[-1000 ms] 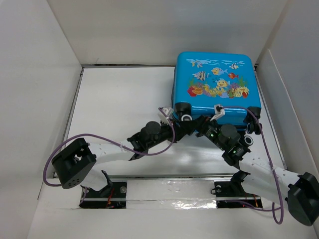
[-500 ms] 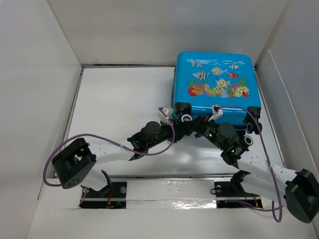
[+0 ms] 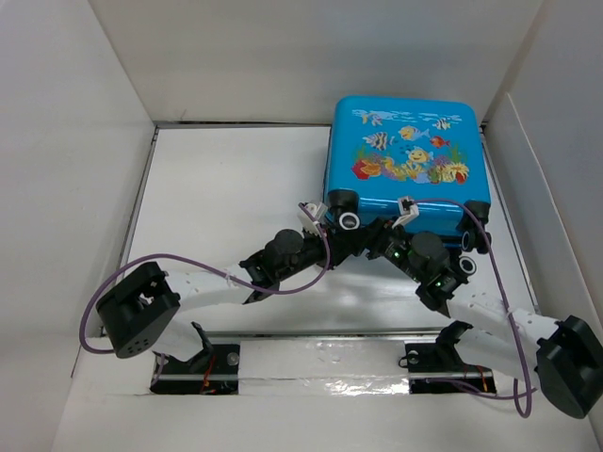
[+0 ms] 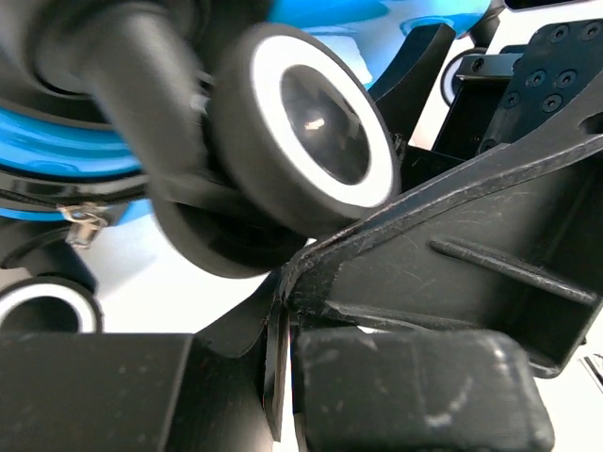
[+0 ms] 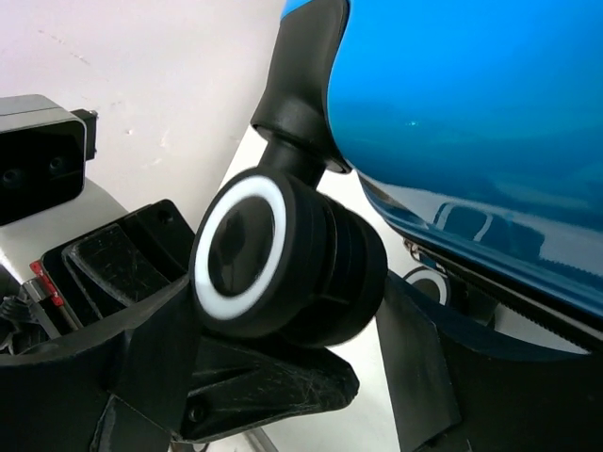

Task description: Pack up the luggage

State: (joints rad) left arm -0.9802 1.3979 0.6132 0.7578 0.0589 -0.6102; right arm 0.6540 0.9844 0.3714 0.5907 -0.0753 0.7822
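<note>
The luggage (image 3: 405,151) is a bright blue suitcase with a fish print. It lies closed at the back right, print side up. Both grippers meet at its near-left wheel (image 3: 350,220). In the right wrist view this black wheel (image 5: 283,273) with a white ring sits between the jaws of my right gripper (image 5: 283,377). The jaws are open around it, with a gap on the right side. My left gripper (image 4: 283,282) is shut on nothing, its tips just under the same wheel (image 4: 320,132). From above, the left gripper (image 3: 339,240) and right gripper (image 3: 369,235) almost touch.
White walls (image 3: 75,141) box in the table on all sides, and the suitcase sits close to the right wall. Another suitcase wheel (image 3: 479,240) is at the near-right corner. Purple cables (image 3: 170,256) loop along both arms.
My right gripper's jaws have narrowed around the wheel. The suitcase's near edge and wheel have shifted slightly away. The left gripper stays shut in place.
</note>
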